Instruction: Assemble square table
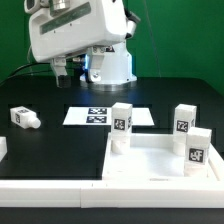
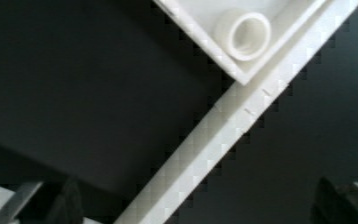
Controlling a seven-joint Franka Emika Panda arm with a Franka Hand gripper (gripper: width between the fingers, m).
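Pincer (image 2: 179, 200) open, empty: two dark fingertips (image 2: 34, 200) well apart at one edge of the wrist view, nothing between them but a white bar and black surface (image 2: 87, 100) below. In the exterior view the pincer's fingers show below the arm's white body (image 1: 75, 35), which hangs over the far edge of the surface.

Below the pincer, wrist view: one corner of the square top (image 2: 247, 45) with a round socket (image 2: 247, 32) inside its raised rim, and a long white bar (image 2: 211, 140) running diagonally from that corner toward the fingertips. Top and bar look touching; can't tell for sure.

Exterior view: square top (image 1: 160, 160) lies at the near edge, toward the exterior view's right, rim up. Three legs stand upright in or at it: one (image 1: 122, 122) at its far corner on the exterior view's left, one (image 1: 183, 120) at the far rim, one (image 1: 197, 148) further forward by the exterior view's right edge. Whether they're seated in sockets can't be told. Fourth leg (image 1: 24, 118) lies on its side, well apart, near the exterior view's left edge. Marker board (image 1: 98, 115) flat mid-surface, between the arm base and the top. Long white bar (image 1: 60, 186) lies along the near edge.
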